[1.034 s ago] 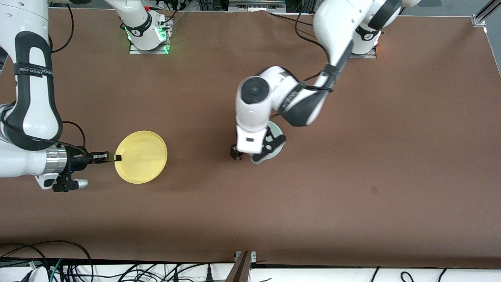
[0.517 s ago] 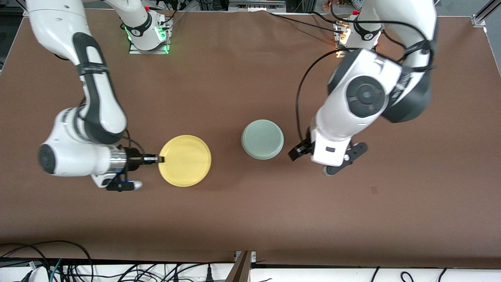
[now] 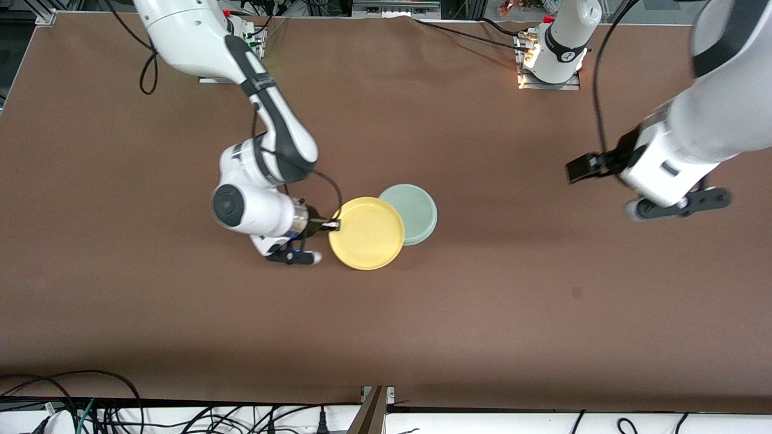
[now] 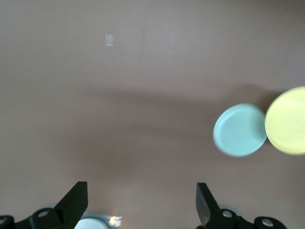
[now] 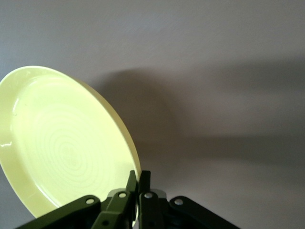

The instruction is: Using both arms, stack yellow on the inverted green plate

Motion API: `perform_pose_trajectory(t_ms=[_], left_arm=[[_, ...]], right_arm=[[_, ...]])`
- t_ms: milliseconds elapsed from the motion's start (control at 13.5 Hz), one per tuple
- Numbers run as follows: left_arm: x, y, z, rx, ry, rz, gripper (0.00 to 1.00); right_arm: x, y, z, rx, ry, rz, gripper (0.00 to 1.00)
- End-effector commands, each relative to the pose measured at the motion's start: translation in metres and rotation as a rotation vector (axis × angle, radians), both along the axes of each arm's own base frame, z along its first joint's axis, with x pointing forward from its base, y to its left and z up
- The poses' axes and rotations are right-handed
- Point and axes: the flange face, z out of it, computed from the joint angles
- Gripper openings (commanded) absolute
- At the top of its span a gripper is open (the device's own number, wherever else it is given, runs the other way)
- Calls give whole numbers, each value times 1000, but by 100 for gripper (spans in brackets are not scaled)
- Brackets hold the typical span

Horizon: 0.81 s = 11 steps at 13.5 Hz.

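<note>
The right arm reaches down from its base to the middle of the brown table (image 3: pixel 120 181), and the right gripper (image 3: pixel 332 225) is clenched on the rim of the small round bright yellow plastic plate (image 3: pixel 367 234), pinching it at the edge toward the right arm's end of the table. In the right wrist view the yellow plate (image 5: pixel 62 148) is tilted, its ringed inner face in sight, with the two black fingers (image 5: pixel 137 183) pressed together on its rim.

The yellow plate is held over the small round pale mint-green plate (image 3: pixel 413 212), covering the green plate's edge on the right arm's side. The green plate lies on the table, its rimmed inner face up.

The left gripper (image 3: pixel 609 181) hangs in the air well apart from the green plate, over the left arm's end of the table. In the left wrist view its black fingers (image 4: pixel 74 202) stand spread and hold nothing.
</note>
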Motion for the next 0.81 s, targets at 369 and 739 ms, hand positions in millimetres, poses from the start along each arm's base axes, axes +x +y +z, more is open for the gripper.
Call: perform_pose_trajectory(t_ms=[369,739], left_arm=[[-98,101,-10,17,-114,-109,100],[-87,105,-23,43,-156,-113,100]], right_arm=[[-76,76,-46,-27,-54,0,0],[-86,83,-55,-38,-43,3,0]])
